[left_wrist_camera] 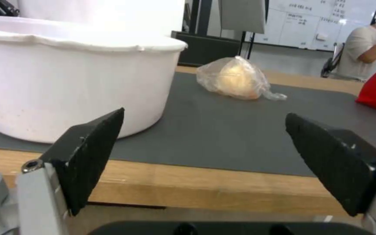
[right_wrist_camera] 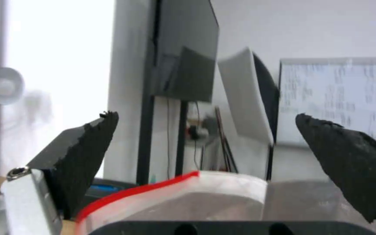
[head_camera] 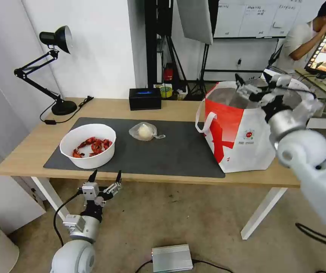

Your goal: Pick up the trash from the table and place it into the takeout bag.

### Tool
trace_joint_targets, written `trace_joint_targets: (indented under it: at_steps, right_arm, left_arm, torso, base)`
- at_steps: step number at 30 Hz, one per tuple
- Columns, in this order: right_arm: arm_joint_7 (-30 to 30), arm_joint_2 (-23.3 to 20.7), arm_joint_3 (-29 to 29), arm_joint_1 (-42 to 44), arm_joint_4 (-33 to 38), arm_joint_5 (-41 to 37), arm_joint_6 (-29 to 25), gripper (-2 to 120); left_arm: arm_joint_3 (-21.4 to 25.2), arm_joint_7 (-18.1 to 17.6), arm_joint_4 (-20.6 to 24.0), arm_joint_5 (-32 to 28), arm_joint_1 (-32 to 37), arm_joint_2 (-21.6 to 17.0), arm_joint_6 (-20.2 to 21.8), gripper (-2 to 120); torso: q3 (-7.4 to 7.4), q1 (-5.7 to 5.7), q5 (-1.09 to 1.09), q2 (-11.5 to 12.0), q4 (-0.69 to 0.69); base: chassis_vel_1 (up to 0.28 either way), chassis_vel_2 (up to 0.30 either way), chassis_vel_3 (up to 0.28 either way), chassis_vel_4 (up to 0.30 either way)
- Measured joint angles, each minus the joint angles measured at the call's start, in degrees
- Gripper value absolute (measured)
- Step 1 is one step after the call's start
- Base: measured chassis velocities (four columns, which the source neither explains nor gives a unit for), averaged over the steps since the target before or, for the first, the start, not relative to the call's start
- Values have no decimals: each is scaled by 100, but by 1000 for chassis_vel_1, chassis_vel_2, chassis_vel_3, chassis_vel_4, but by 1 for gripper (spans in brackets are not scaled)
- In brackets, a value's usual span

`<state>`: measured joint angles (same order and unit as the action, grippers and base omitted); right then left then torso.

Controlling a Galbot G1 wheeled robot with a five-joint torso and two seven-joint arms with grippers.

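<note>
Table (head_camera: 34, 151) holds bowl (head_camera: 88, 145), bagged lump (head_camera: 144, 131), takeout bag (head_camera: 242, 140); both end effectors (head_camera: 105, 176) (head_camera: 252, 88) gape.

Your left gripper's fingers (left_wrist_camera: 92, 156) are faced with matt black, finely ribbed pads, bolted to pale brushed-metal mounts. Just beyond them runs the counter (left_wrist_camera: 205, 189), a light wood with a smooth satin grain, covered by a dark grey mat (left_wrist_camera: 223, 137) of dull, faintly textured finish. Beside the nearer finger stands the white bowl (left_wrist_camera: 66, 85), smooth, slightly glossy plastic. Farther off lies the small bag (left_wrist_camera: 233, 78), thin crinkled clear film. Below your right gripper's fingers (right_wrist_camera: 90, 153), whose black pads look rough and frayed at the edges, the takeout bag (right_wrist_camera: 183, 195) shows a silvery foil lining.
</note>
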<state>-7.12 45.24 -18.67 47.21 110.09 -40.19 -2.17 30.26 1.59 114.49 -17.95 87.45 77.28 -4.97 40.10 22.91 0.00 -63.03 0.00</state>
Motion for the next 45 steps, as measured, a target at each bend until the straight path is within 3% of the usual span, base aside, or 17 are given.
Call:
trace_joint_targets:
  at_steps: [4, 6, 9, 10, 11, 21, 27, 40, 45]
  right_arm:
    - [328, 332, -344, 744, 292, 1003, -634, 100]
    - [328, 332, -344, 744, 292, 1003, -634, 100]
    - [460, 918, -770, 1645, 425, 1800, -1064, 100]
    - [460, 918, -770, 1645, 425, 1800, -1064, 100]
    - [507, 1290, -1029, 2125, 355, 2115, -1298, 100]
    - [326, 2336, -1301, 2892, 266, 2570, -1633, 100]
    - [171, 2667, -1054, 3128, 263, 2897, -1632, 100]
    - [-194, 2987, -261, 3459, 339, 3471, -1030, 100]
    - [-523, 3324, -37, 3682, 442, 3830, -860, 100]
  left_arm:
    - [-14, 22, -2, -6, 6, -21, -19, 100]
    - [-14, 22, -2, -6, 6, -21, -19, 100]
    - [-24, 58, -14, -11, 16, -20, -97, 100]
    - [-24, 58, -14, -11, 16, -20, -97, 100]
    - [-31, 62, -22, -10, 31, -16, -118, 100]
    - [-11, 61, 59, 44, 157, 48, -179, 100]
    - [24, 59, 133, 51, 213, 49, -187, 100]
    - [51, 55, 245, 56, 312, 76, -211, 100]
    - [90, 56, 249, -2, 319, 50, -220, 100]
  torso:
    - [0, 0, -1, 0, 0]
    - [0, 0, -1, 0, 0]
    - [0, 0, 1, 0, 0]
    - [0, 0, 1, 0, 0]
    - [0, 0, 1, 0, -1]
    - [0, 0, -1, 0, 0]
    - [0, 0, -1, 0, 0]
    - [0, 0, -1, 0, 0]
    - [0, 0, -1, 0, 0]
  base:
    - [0, 0, 0, 0]
    - [0, 0, 0, 0]
    - [0, 0, 0, 0]
    - [0, 0, 0, 0]
    - [0, 0, 0, 0]
    - [0, 0, 0, 0]
    - [0, 0, 0, 0]
    - [0, 0, 0, 0]
    - [0, 0, 0, 0]
